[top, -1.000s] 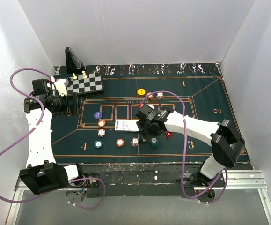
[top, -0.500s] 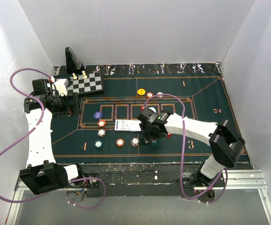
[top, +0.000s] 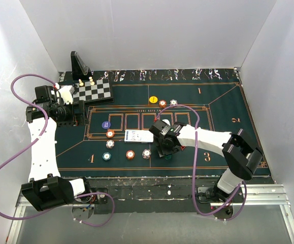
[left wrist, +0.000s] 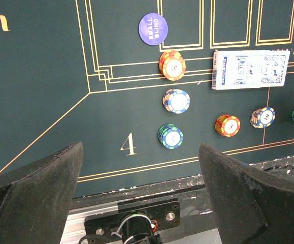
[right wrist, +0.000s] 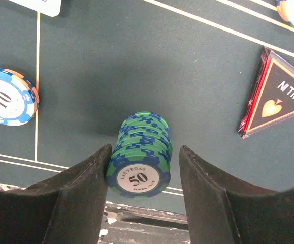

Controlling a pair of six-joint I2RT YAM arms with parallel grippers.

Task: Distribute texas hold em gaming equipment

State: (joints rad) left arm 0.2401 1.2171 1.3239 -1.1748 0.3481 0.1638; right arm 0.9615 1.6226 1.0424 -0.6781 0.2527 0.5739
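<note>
"So where does the right gripper [right wrist: 144,152] stand?"

"Low over the felt [right wrist: 136,61], with the green-and-blue chip stack [right wrist: 140,157] between its fingers. The jaws are partly apart. One finger looks to be against the chips, and a sliver of felt shows beside the other, so nothing is clamped yet."

"And the left gripper [left wrist: 140,152]?"

"It is spread wide, holds nothing and hangs well off to the side."

"How should that stack handle?"

"The chips are probably stiff and fairly light, but they lie loose, with smooth rims. A pinch on the top chips alone would likely leave the lower ones behind or shear the pile. The pads ought to meet the rims across the full width, low enough to cover every chip."

"What about the surface?"

"It is flat cloth with printed lines, likely grippy enough that the bottom chip will not skate."

"Is there room?"

"It is fair. The red triangle marker [right wrist: 276,96] lies near the hand's right, and a white-and-blue stack marked ten [right wrist: 7,96] lies near its left. Both are clear of the fingers. The table's bare edge runs just behind the fingers."
</note>
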